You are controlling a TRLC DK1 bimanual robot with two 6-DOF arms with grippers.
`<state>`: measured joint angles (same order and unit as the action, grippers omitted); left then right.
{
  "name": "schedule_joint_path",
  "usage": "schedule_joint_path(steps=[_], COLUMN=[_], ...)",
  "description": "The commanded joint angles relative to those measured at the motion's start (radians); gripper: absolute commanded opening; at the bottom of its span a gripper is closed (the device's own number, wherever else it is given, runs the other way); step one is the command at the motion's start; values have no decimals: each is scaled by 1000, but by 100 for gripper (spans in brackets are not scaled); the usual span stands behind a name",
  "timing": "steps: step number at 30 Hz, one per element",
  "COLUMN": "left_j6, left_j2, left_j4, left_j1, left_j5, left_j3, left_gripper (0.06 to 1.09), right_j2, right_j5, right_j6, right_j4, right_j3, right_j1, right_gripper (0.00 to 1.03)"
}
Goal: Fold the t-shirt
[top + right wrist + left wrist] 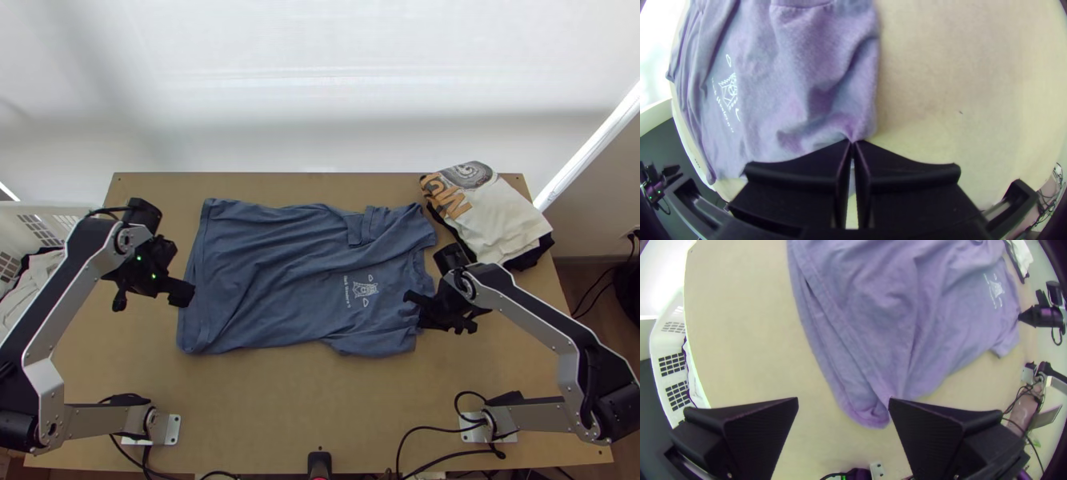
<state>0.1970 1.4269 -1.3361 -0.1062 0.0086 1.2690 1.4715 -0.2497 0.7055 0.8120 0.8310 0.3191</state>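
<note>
The blue t-shirt (280, 272) lies spread and wrinkled, print up, with its hem at the left and its neck end at the right. Its far sleeve looks bunched. My left gripper (152, 299) is just left of the hem, open and empty; in the left wrist view the gripper (843, 402) has its fingers wide apart near a hem corner of the shirt (871, 411). At the neck end is my right gripper (426, 310). In the right wrist view that gripper (852, 143) is shut on a pinched edge of the shirt (818, 102), beside the neckline.
A pile of white and black garments (492, 212) lies at the table's back right. A white basket (48, 220) with cloth in it stands off the left edge. Cables (436, 432) run along the near edge by the arm bases.
</note>
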Motion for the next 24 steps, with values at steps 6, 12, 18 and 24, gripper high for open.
schedule_joint_path(steps=[6,12,18,24], left_j6=[102,116,105,94], left_j2=[-63,-95,-92,-66], left_j4=[-57,-52,-17,11], left_j1=[-142,-213,-248,-251], left_j5=[-108,-125,-111,-75], left_j3=[-163,-246,-289,-323], left_gripper=[104,104,103,100], right_j2=[-22,-30,-28,-27], right_j5=[15,18,18,18], right_j6=[17,15,17,20], right_j4=[-2,1,1,1], right_j3=[23,16,20,22], right_j1=[12,9,11,12], right_gripper=[3,3,3,3])
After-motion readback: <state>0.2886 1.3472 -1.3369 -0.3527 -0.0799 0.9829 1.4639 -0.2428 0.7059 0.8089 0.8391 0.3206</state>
